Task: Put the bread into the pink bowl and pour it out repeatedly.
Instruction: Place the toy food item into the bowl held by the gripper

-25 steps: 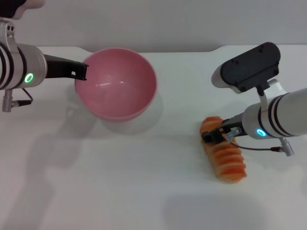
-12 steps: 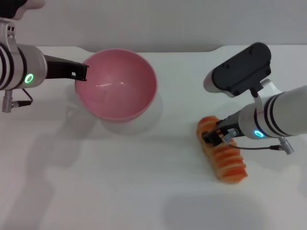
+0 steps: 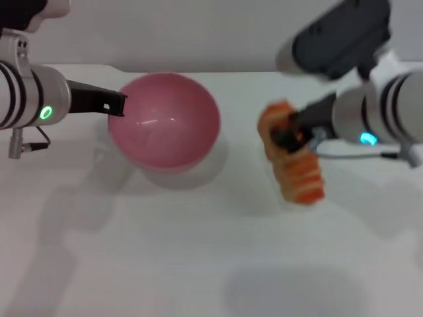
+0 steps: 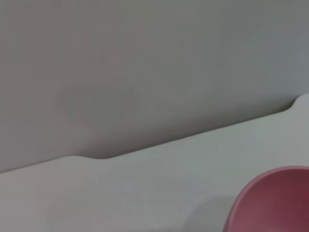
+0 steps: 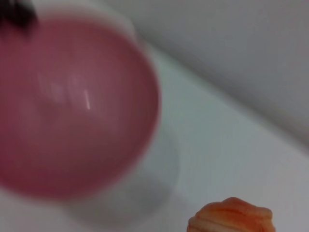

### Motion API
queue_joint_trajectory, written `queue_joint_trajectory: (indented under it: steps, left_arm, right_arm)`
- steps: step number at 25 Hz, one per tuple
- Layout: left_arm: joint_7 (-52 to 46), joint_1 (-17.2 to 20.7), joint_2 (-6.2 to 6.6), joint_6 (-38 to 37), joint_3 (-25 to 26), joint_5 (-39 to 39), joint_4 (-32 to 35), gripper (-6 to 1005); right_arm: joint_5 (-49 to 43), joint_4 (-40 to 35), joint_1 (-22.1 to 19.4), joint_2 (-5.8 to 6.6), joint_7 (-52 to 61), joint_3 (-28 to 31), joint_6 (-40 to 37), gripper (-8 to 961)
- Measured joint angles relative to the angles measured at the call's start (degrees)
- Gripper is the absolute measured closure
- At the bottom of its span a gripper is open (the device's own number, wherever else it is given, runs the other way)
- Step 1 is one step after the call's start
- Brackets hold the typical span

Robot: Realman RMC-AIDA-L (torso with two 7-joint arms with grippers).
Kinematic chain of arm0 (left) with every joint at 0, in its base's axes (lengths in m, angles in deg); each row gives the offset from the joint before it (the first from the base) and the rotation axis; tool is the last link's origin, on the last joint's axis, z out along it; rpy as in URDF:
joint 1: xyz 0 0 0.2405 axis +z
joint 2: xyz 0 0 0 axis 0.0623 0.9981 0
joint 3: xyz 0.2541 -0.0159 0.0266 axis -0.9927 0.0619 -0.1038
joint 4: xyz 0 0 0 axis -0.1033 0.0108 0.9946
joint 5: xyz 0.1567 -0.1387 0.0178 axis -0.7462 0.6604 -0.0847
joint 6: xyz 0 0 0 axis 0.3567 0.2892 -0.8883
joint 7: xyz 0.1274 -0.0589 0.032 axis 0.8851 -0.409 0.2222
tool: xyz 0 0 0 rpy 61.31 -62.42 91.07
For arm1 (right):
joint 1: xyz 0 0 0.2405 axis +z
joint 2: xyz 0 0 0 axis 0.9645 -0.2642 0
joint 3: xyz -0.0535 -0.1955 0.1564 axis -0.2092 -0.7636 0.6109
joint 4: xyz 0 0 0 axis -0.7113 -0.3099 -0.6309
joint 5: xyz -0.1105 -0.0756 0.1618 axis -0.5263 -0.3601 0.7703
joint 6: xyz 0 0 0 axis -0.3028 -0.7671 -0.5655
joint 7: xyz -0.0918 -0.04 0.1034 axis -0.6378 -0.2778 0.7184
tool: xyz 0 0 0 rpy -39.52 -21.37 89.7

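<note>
White table point(image 3: 165, 264) — two robot arms, a bowl and toy bread.
Right gripper point(image 3: 291, 137) clamps the bread point(image 3: 294, 162) aloft, right of the pink bowl point(image 3: 165, 122) — left gripper point(image 3: 117, 104) pinches its rim.

White table point(image 3: 165, 251), grey wall point(image 4: 145, 58) behind its far edge

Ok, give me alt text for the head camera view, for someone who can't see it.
The right gripper holds an orange-brown striped toy loaf lifted above the white table, to the right of a glossy round pink plastic bowl. The left gripper grips the bowl's left rim.
</note>
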Motion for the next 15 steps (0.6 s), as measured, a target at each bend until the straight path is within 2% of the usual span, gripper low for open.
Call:
queue_joint_trajectory:
  steps: [7, 11, 15]
  left_arm:
    - [0.0, -0.5, -0.07, -0.3, -1.0, 0.2, -1.0, 970]
    - [-0.2, -0.9, -0.15, -0.5, -2.7, 0.6, -1.2, 970]
    - [-0.5, -1.2, -0.19, -0.8, -4.1, 0.7, -1.2, 970]
  right_arm:
    - [-0.2, -18.0, 2.2, -0.01, -2.0, 5.4, 6.4, 615]
    - [-0.2, -18.2, 3.7, -0.01, -2.5, 5.6, 4.9, 646]
    - [-0.2, -14.3, 3.6, -0.14, -3.9, 2.9, -2.7, 678]
